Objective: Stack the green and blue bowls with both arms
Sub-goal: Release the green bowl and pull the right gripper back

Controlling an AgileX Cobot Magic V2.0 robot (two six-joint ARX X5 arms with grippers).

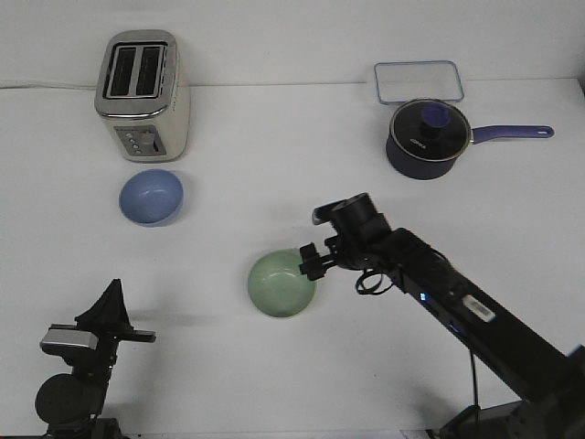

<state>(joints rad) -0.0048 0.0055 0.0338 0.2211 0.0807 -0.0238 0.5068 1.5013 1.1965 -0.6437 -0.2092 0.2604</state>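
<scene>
reaching in low from the near right, right arm [439,297] stretched leftward, its jaws [311,262] at the green bowl [281,284] rim, right side. grip wide open, not clenched. left jaws [114,306] parked near left, pointing up, state unclear, base cut off. blue bowl [151,197] farther left on white tabletop [274,165], just beside toaster [143,93], well apart from both jaws.

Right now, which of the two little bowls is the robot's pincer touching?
The green bowl: the right pincer is at its rim. The blue bowl sits alone beside the toaster.
</scene>
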